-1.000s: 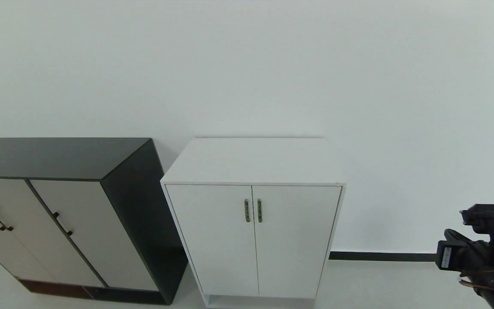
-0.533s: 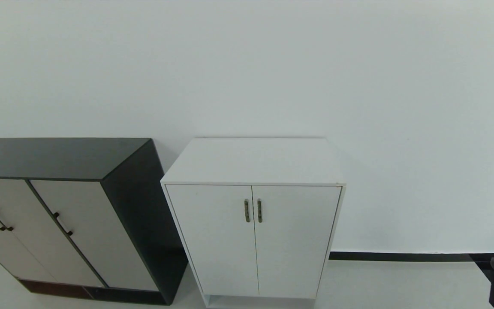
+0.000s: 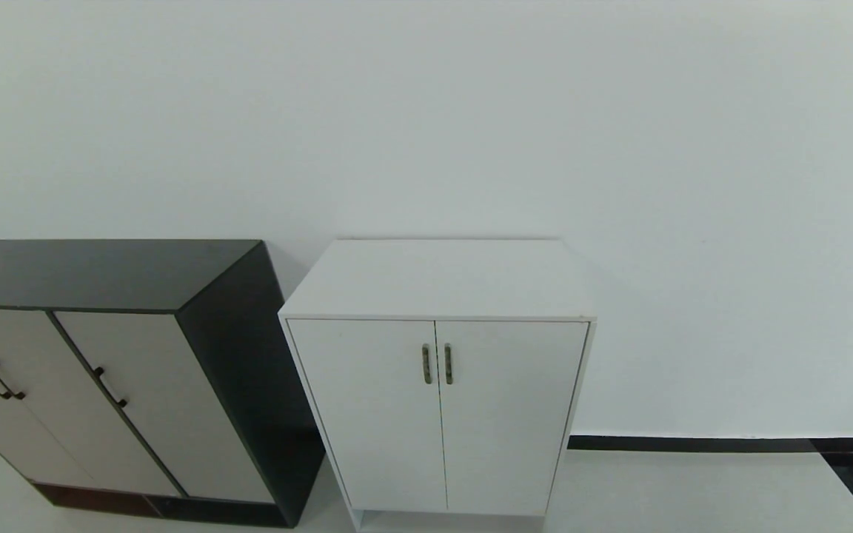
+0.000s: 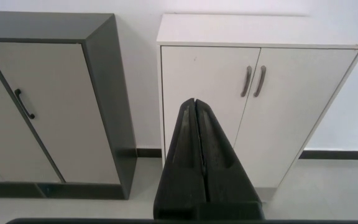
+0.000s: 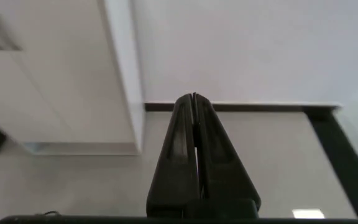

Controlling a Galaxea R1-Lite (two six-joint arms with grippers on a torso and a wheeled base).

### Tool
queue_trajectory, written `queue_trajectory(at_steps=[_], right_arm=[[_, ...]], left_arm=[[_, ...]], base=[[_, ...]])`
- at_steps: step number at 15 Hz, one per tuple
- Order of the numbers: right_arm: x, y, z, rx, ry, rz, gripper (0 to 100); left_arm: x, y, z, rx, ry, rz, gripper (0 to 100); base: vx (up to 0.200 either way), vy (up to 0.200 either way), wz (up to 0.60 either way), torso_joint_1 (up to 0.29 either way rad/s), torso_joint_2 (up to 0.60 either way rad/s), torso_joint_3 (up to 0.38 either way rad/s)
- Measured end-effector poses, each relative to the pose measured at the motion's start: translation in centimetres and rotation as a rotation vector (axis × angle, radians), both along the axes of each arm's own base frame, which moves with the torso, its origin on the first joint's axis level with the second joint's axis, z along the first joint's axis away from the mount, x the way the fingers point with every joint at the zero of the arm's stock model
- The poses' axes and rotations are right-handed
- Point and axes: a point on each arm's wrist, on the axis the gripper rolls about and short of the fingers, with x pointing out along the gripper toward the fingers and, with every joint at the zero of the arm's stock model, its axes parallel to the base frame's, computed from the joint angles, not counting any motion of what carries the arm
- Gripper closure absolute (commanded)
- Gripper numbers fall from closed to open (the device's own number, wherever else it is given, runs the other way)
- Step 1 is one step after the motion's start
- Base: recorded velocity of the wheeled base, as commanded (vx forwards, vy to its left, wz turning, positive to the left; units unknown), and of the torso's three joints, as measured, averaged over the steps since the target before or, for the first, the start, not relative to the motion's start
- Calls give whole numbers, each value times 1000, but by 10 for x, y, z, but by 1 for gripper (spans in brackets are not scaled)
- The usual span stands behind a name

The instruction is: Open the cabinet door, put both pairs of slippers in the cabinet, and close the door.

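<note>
While facing the plain white wall [image 3: 426,111], looking at a white, box-shaped two-door cabinet [image 3: 367,422] standing on the pale grey floor [image 3: 693,496] with its back against that wall. Showing both doors shut flush, meeting at a thin centre seam. Carrying two slim, dark bronze vertical bar handles [image 3: 426,363] side by side near the top of that seam, one on each door. Sitting just beside it on the left, seen at an angle: a black-bodied cabinet [image 3: 234,355] with three beige doors and black bar handles, also closed. Noting a black skirting strip [image 3: 693,443] running along the foot of the wall to the right of the white cabinet and turning toward the camera at the far right edge. Holding the left arm's black gripper [image 4: 195,102] in front of the white cabinet, pointing toward the lower part of its left door and hanging clear of it, with the two fingers pressed together along a narrow seam and pinching nothing. Holding the right arm's black gripper [image 5: 194,97] off the cabinet's right side, pointing toward the floor near the skirting, with its fingers likewise pressed against each other and gripping nothing.
</note>
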Motion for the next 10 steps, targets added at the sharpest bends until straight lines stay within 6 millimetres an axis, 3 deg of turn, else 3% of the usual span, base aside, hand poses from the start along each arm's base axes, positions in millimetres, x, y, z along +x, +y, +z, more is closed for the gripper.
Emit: queue_trajectory(at_steps=[3,10], right_arm=[[-14,0,-9,51,-80,201,100],[-17,0,-17,101,-118,355,100]], left_arm=[[0,0,0,0,1,0,100],[0,0,0,0,0,0,100]], base=[[0,0,0,0,0,0],[0,0,0,0,0,0]])
